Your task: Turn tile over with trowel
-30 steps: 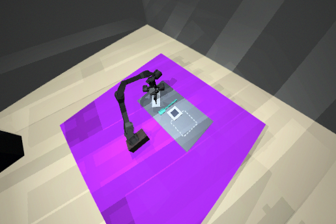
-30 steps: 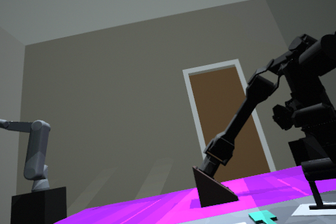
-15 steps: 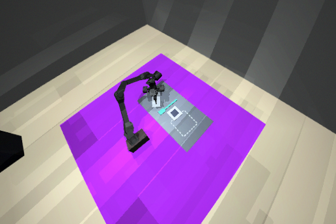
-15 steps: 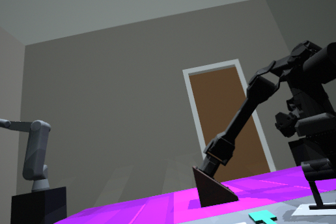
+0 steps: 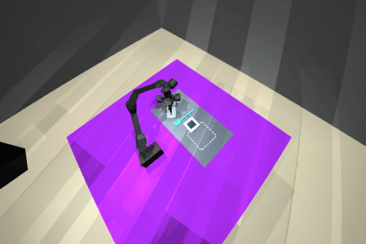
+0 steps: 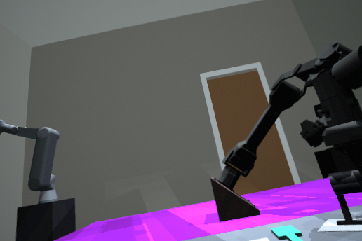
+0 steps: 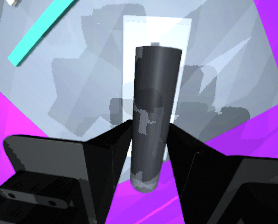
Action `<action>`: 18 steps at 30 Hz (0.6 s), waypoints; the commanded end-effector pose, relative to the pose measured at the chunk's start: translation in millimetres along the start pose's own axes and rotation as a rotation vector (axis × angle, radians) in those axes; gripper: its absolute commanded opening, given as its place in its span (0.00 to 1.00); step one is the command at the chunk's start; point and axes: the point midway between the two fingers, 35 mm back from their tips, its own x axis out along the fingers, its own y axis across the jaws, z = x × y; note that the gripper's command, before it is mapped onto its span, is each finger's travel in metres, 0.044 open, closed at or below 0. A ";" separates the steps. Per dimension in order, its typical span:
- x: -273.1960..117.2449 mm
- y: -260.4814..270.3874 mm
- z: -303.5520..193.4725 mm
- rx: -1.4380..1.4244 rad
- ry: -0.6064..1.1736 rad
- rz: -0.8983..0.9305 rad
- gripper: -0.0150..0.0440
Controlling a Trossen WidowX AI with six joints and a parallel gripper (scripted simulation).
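My gripper point(image 5: 170, 113) point(image 6: 346, 220) point(image 7: 149, 125) is low over the mat's far end, its two fingers shut on the thick dark handle of a trowel. The trowel point(image 5: 172, 115) point(image 6: 326, 226) point(image 7: 130, 60) has a flat white rectangular blade under the handle and is at mat level; whether it touches the mat is unclear. The tile point(image 5: 191, 124), white with a dark square showing on top, lies flat beside the dashed outline point(image 5: 215, 135), at or just over its near edge. The wrist view does not show the outline.
A cyan flat-headed tool point(image 5: 184, 117) point(image 6: 285, 232) point(image 7: 41, 32) lies on the grey mat point(image 5: 224, 135) point(image 6: 228, 235) point(image 7: 30, 85) between trowel and tile. The mat lies on a purple table top point(image 5: 262, 131). Another grey arm point(image 6: 45, 157) stands in the background.
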 end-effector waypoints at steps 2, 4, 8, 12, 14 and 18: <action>0.9 0.0 1.2 0.003 -0.004 0.000 0.47; 0.9 0.0 1.2 0.003 -0.004 0.000 0.47; 0.9 0.0 1.2 -0.017 -0.004 0.000 0.47; 0.9 0.0 1.2 -0.132 -0.004 0.000 0.47; 0.9 0.0 1.2 -0.192 -0.004 -0.001 0.47; 0.9 0.0 1.2 -0.306 -0.004 -0.001 0.47</action>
